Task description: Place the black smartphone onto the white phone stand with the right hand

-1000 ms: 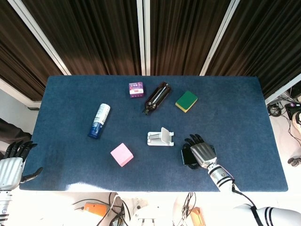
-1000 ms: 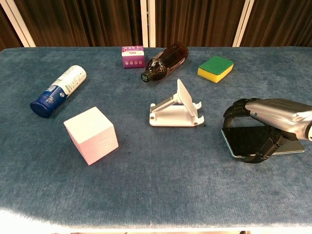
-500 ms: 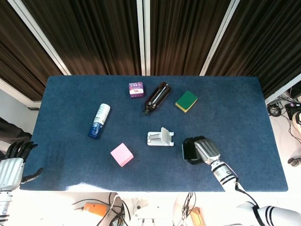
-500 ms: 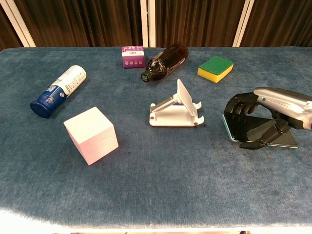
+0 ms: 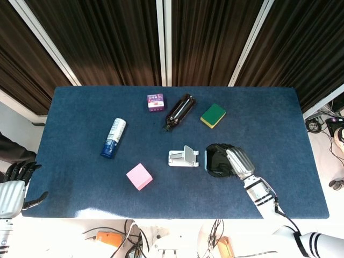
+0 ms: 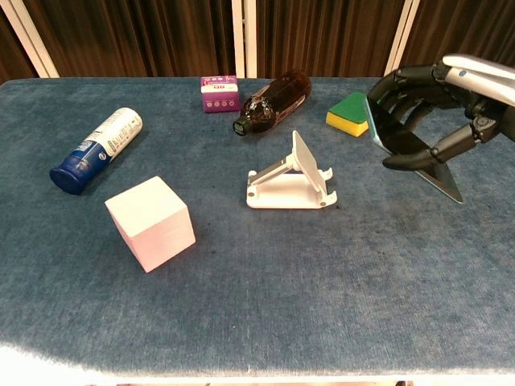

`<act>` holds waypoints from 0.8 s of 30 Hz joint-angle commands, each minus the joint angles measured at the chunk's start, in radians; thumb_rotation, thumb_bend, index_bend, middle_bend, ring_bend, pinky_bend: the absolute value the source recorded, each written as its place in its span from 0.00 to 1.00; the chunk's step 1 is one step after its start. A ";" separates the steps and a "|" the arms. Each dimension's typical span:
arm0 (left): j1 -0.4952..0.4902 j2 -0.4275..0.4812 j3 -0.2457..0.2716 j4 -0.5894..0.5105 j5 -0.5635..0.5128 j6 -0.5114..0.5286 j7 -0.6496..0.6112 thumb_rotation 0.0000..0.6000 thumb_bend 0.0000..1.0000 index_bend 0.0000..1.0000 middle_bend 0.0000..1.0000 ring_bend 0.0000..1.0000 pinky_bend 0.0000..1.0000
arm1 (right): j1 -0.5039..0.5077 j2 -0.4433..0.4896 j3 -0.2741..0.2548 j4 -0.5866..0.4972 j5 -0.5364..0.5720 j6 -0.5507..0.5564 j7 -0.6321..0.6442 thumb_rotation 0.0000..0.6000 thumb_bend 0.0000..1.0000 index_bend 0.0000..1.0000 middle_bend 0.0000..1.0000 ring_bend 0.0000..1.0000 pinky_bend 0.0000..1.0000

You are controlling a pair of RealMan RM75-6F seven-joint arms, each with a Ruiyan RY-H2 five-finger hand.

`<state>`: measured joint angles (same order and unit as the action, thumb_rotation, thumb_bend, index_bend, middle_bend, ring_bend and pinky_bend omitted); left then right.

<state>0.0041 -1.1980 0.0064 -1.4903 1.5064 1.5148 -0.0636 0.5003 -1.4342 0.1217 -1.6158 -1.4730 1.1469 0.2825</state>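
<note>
My right hand holds the black smartphone lifted off the table, tilted with its screen facing up and right. From above, the smartphone hangs just right of the white phone stand, with the right hand gripping it from the right. The phone stand sits on the blue cloth in mid-table, its back plate leaning up, apart from the phone. At the lower left edge of the head view, off the table, my left hand holds nothing, fingers apart.
A brown bottle lies behind the stand, with a purple box to its left and a green-yellow sponge just behind the phone. A pink cube and a white-blue spray can lie to the left.
The right hand has lifted the smartphone off the table and carried it up and toward the stand, tilting it. The left hand has not moved.
</note>
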 commanded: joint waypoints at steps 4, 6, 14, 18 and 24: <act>0.000 0.002 0.000 -0.007 -0.001 -0.003 0.007 1.00 0.12 0.20 0.14 0.06 0.00 | 0.038 -0.153 0.058 0.059 0.014 0.024 0.105 1.00 0.46 0.68 0.51 0.40 0.51; 0.000 0.004 0.000 -0.008 -0.004 -0.004 0.008 1.00 0.12 0.20 0.14 0.06 0.00 | 0.046 -0.196 0.066 0.087 0.022 0.022 0.150 1.00 0.46 0.68 0.51 0.40 0.51; 0.001 0.009 -0.001 -0.012 -0.011 -0.008 0.011 1.00 0.12 0.20 0.14 0.06 0.00 | 0.079 -0.329 0.101 0.241 0.010 0.048 0.300 1.00 0.46 0.66 0.51 0.40 0.49; 0.002 0.008 -0.001 -0.010 -0.016 -0.012 0.011 1.00 0.12 0.20 0.14 0.06 0.00 | 0.091 -0.365 0.117 0.302 0.006 0.065 0.348 1.00 0.46 0.66 0.51 0.40 0.49; 0.000 0.007 -0.002 -0.012 -0.016 -0.016 0.014 1.00 0.12 0.20 0.14 0.06 0.00 | 0.118 -0.397 0.108 0.383 -0.016 0.050 0.432 1.00 0.46 0.64 0.51 0.37 0.46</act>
<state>0.0040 -1.1907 0.0044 -1.5020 1.4899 1.4989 -0.0492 0.6081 -1.8173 0.2330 -1.2561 -1.4799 1.2004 0.6979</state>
